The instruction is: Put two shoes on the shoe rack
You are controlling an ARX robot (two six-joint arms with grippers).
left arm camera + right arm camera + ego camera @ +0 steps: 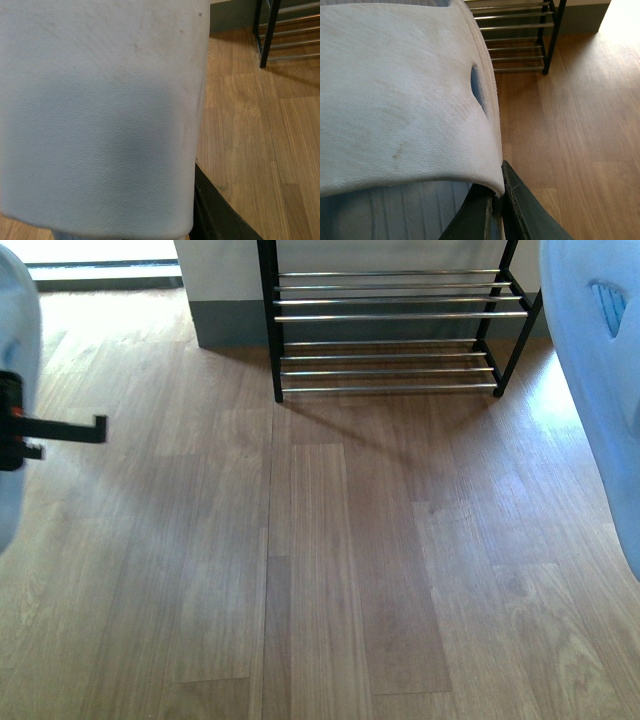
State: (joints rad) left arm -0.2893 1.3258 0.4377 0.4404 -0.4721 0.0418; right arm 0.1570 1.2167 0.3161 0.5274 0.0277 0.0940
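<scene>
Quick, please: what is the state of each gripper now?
Left gripper: closed on a pale blue sandal.
Right gripper: closed on the second sandal.

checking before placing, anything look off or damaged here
Nothing is damaged or spilled. The left slide sandal and right slide sandal show only faint dirt marks; the shoe rack stands upright.

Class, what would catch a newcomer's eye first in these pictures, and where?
One pale blue one-piece slide sandal fills the front view's left edge, a second sandal its right edge, both close to the camera. Beyond the bare wooden floor, a black-framed chrome-rod shoe rack stands against the wall.
</scene>
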